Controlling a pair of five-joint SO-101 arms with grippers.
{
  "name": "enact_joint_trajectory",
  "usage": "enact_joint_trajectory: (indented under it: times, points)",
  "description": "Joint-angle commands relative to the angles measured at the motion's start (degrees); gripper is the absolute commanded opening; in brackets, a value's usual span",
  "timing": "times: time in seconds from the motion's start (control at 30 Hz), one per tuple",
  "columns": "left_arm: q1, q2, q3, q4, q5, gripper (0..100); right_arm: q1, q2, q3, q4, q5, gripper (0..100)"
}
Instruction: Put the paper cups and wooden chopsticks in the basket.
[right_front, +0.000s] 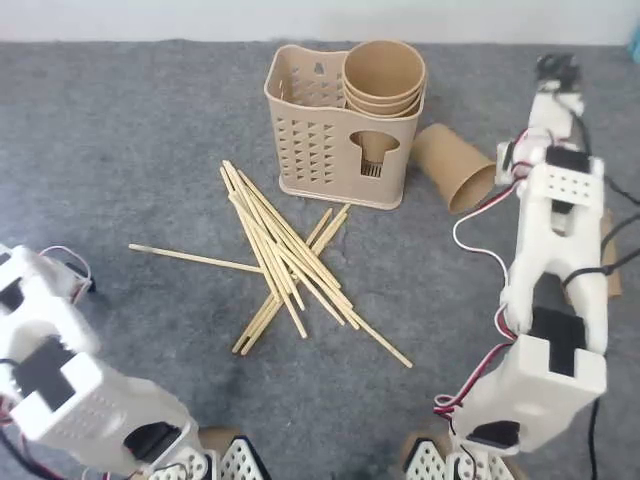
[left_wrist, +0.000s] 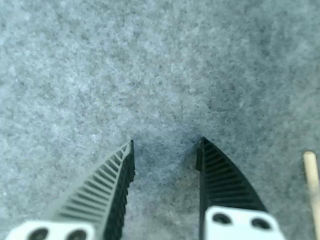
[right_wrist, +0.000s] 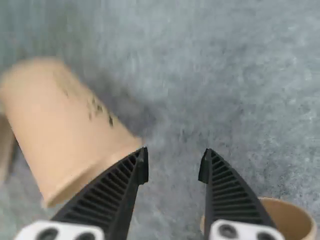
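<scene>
Parted and empty beside the tipped paper cup (right_front: 455, 165) just right of the basket (right_front: 320, 150) at the table's far edge, the right gripper (right_wrist: 175, 157) may nudge it rolling away; the left gripper (left_wrist: 166, 147), also parted, rests on the mat near the scattered wooden chopsticks (right_front: 285, 250).

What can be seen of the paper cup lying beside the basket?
The fallen paper cup is plain brown paper, tapered, lying on its side on the grey mat beside the basket, narrow base toward the basket, open mouth facing away. Dark specks mark its wall. The right end effector hovers open close beside it, not gripping.
</scene>
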Motion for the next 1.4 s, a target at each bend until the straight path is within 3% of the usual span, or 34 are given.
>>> enact_joint_trajectory:
  times: [0.0, 0.27, 0.6, 0.87, 1.03, 1.1, 1.37]
  points:
    - [1.5, 0.2, -1.3, 0.4, -0.5, 20, 0.6, -4.0, 5.7, -6.3, 7.3, 18.4]
    - [1.5, 0.2, -1.2, 0.4, -0.5, 20, -1.2, -3.8, 16.4, -26.9, 14.6, 18.4]
    - [1.5, 0.2, -1.3, 0.4, -0.5, 20, -7.2, 5.0, 12.5, -33.6, 14.1, 18.4]
    - [1.5, 0.2, -1.3, 0.4, -0.6, 20, -8.7, 14.3, 1.8, -33.6, 14.2, 17.3]
    - [1.5, 0.2, -1.3, 0.4, -0.6, 20, -8.2, 15.3, -1.4, -30.4, 14.2, 0.0]
    - [1.5, 0.2, -1.3, 0.4, -0.6, 20, -7.6, 14.3, -1.7, -27.8, 14.2, 3.3]
    - [1.6, 0.1, -1.3, 0.4, -0.6, 20, -5.9, 2.2, -1.8, -10.0, 14.2, 0.8]
